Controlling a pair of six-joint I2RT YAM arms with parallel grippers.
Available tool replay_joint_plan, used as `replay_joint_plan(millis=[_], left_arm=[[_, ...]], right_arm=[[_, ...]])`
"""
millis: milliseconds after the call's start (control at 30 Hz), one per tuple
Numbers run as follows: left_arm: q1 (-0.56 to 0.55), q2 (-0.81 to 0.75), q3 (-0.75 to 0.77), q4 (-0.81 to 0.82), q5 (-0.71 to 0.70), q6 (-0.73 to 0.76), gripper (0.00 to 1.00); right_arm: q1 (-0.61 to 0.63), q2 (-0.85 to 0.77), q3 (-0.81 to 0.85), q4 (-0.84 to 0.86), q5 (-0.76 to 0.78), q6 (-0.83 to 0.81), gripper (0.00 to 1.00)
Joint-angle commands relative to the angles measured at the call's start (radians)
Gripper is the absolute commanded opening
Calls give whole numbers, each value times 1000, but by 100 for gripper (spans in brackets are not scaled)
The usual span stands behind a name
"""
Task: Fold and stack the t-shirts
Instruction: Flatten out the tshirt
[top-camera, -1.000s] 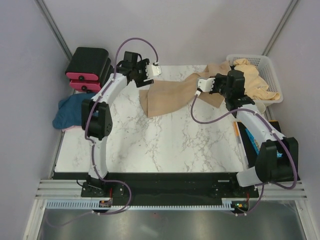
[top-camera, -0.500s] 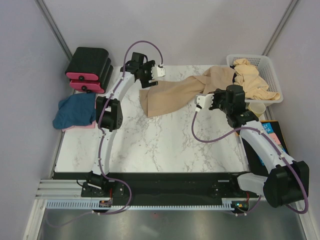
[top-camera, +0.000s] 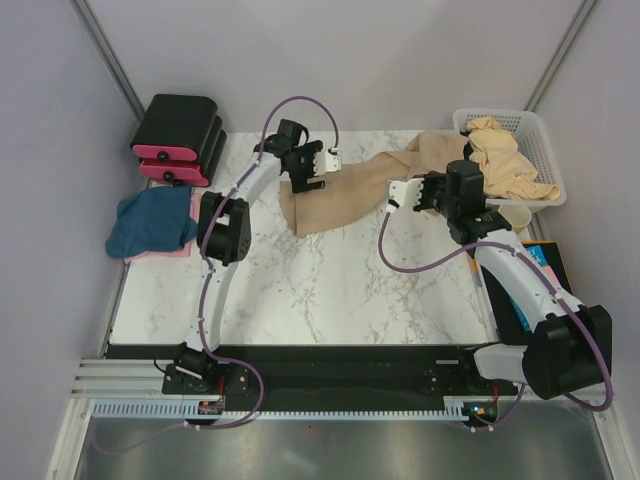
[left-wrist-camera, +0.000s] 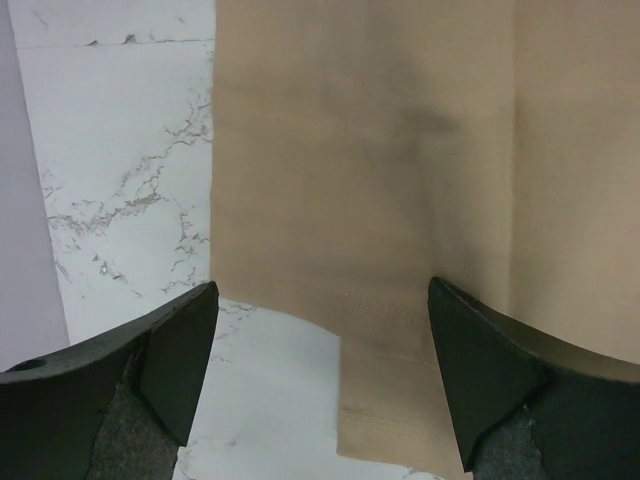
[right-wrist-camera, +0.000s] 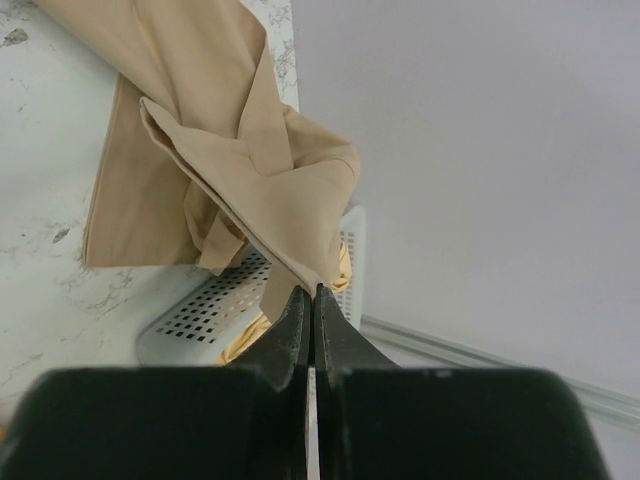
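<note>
A tan t-shirt lies stretched across the back of the marble table, its right end lifted toward the basket. My left gripper hovers open over the shirt's left end. In the left wrist view the hem lies between the spread fingers, untouched. My right gripper is shut on a fold of the same shirt, pinched at the fingertips. A dark blue t-shirt lies on a pink one at the table's left edge.
A white mesh basket at the back right holds more tan and yellowish cloth; it also shows behind the right fingers. Black-and-pink boxes stand at the back left. A blue-and-black object lies off the table's right edge.
My left arm has swung right and now sits over the shirt's left end. The right gripper kept its hold while shifting slightly, and the shirt's spread on the table is nearly unchanged.
</note>
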Motion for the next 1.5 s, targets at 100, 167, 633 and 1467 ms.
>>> replay_joint_plan(millis=[100,167,633,1467], left_arm=[[-23,-83,-68,-138,32,-7,89],[-26,-118,-109,-199,47,-12,85],[-45,-601,-741,-246,61,-149,72],[10,-124,-50,-348,-8,-343,63]], right_arm=[[5,23,97,39,-8,18,0],[7,22,108,39,-9,17,0],[8,-69,54,-28,-37,52,0],[7,-49,65,-17,-58,44,0]])
